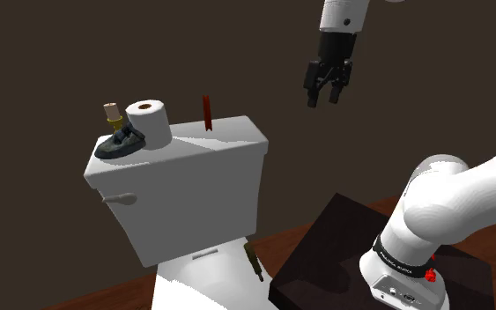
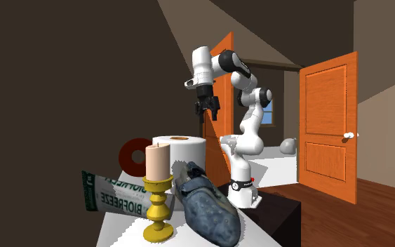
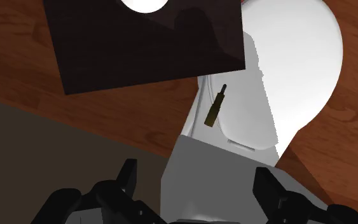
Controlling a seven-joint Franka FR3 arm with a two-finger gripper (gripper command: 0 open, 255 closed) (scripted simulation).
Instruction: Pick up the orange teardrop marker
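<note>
Main danger: tipping the marker. Stands upright on its thin rim by the back edge of the tank lid, about the middle of that edge. Red-orange rather than plain orange, a narrow strip in the shoulder view, a ring-like shape with a hole in the second exterior view. Probably enough for one finger to brush its flat face on the way down, and over the back edge, lost behind the toilet.

Second danger: bad alignment of the jaws, closing across the wide face and not across the thin body, with a slip as the likely result.

Less likely: a knock against the paper roll, the shoe or the candle holder, all crowded at the lid's end on the shoulder view's left, apart from the marker.

Gripper high in the air, well apart from the lid, past its end nearest the stand. Jaws spread wide, holding nothing, touching nothing.
</note>
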